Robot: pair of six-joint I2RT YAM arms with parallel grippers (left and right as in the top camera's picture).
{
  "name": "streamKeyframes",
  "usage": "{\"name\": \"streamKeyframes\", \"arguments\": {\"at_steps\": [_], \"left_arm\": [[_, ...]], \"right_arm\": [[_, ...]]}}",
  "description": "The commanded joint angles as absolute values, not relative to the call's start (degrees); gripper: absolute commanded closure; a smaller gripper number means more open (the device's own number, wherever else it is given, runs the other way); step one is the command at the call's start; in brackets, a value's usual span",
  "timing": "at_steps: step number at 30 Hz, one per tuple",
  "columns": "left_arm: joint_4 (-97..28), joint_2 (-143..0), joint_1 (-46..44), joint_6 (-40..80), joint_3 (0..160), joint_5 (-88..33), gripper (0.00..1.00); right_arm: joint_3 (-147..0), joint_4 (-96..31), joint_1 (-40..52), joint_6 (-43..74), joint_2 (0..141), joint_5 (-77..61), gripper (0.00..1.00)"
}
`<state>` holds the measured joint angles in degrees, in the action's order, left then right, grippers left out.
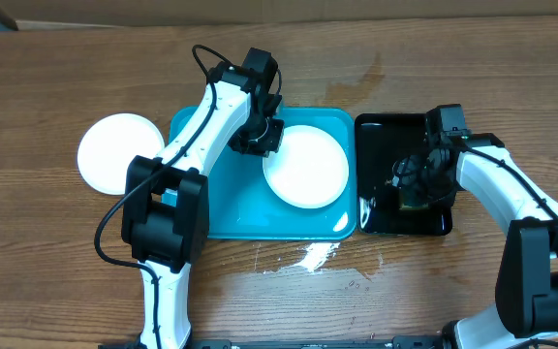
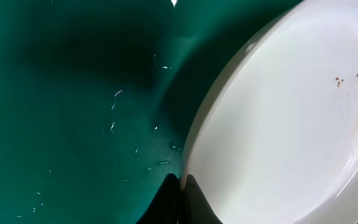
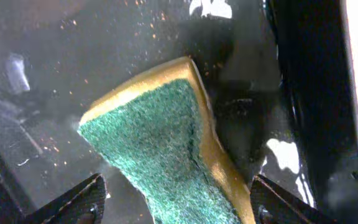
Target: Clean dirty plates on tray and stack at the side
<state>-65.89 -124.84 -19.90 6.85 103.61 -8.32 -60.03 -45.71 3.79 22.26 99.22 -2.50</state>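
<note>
We take this for a robot lab: a left arm [image 1: 197, 131] and a right arm [image 1: 502, 184] stand at a wooden table [image 1: 46, 87] with a tray [image 1: 221, 218], plates [image 1: 306, 167] and a sponge [image 3: 160, 143] on it.

Tray [image 1: 226, 208]: turquoise-blue, plain; reads dark teal in left wrist view. Plate [image 1: 306, 167] on it: white, few brown specks near rim. Second plate [image 1: 114, 147]: plain white. Smaller tray [image 1: 386, 131]: glossy black, orange-brown flecks. Sponge [image 3: 160, 143]: dark green scouring face, yellow body. Desk [image 1: 66, 78]: brown wood grain. Arms [image 1: 201, 116]: white, black joints.
</note>
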Motion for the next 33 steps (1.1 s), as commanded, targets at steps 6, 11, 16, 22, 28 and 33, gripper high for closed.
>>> {"name": "streamKeyframes", "arguments": {"at_steps": [6, 11, 16, 22, 28, 33], "left_arm": [[-65.5, -125.4, -20.3, 5.8, 103.1, -8.4, 0.96], [-63.3, -125.4, -20.5, 6.0, 100.7, -8.4, 0.96], [-62.2, -125.4, -20.6, 6.0, 98.9, -8.3, 0.96], [-61.5, -125.4, -20.6, 6.0, 98.9, -8.3, 0.96], [-61.2, -125.4, -20.6, 6.0, 98.9, -8.4, 0.96], [-61.2, -125.4, -20.6, 6.0, 98.9, -8.4, 0.96]], "right_arm": [[-58.0, -43.9, 3.9, 22.3, 100.0, -2.0, 0.25], [-55.5, -41.0, 3.9, 22.3, 100.0, -2.1, 0.31], [-55.5, -43.5, 4.1, 22.3, 99.9, -7.4, 0.41], [-57.8, -46.0, 4.1, 22.3, 99.9, -4.1, 0.42], [-57.2, -40.4, 4.1, 22.3, 99.9, 0.4, 0.28], [-55.7, -38.6, 4.5, 22.3, 100.0, 0.2, 0.41]]}}
